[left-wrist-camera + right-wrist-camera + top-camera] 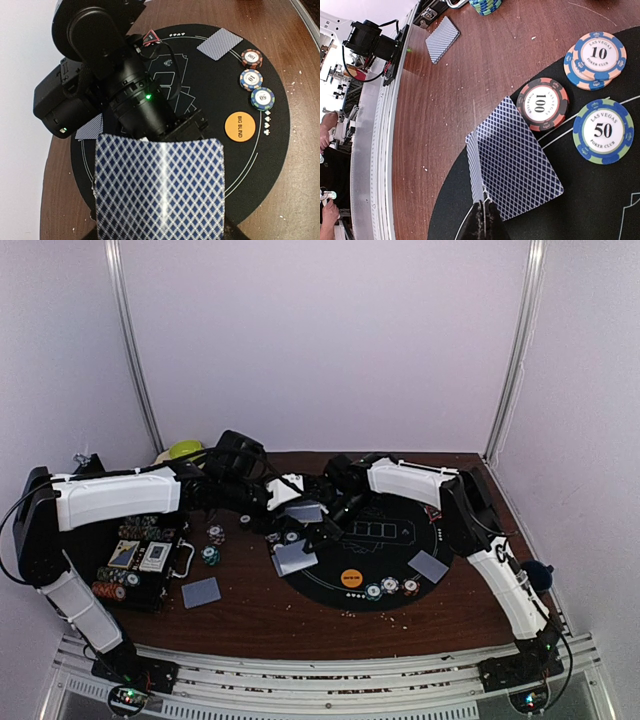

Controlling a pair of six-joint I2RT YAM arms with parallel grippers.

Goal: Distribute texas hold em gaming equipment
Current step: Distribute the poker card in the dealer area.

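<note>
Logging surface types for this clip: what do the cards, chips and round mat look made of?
Cards: coated paper stock, slight sheen streak. Chips: moulded plastic or clay composite, printed centre labels, matte. Mat: probably felt or rubber-backed fabric, flat black, no glare.

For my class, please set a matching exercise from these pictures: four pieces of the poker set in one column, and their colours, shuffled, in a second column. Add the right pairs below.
Column A
1. chip marked 100
2. chip marked 50
3. chip marked 10
4. BIG BLIND button

Column B
a. plain orange
b. green and blue rim
c. red and black rim
d. blue and peach rim

Pairs: 1-c, 2-b, 3-d, 4-a
</note>
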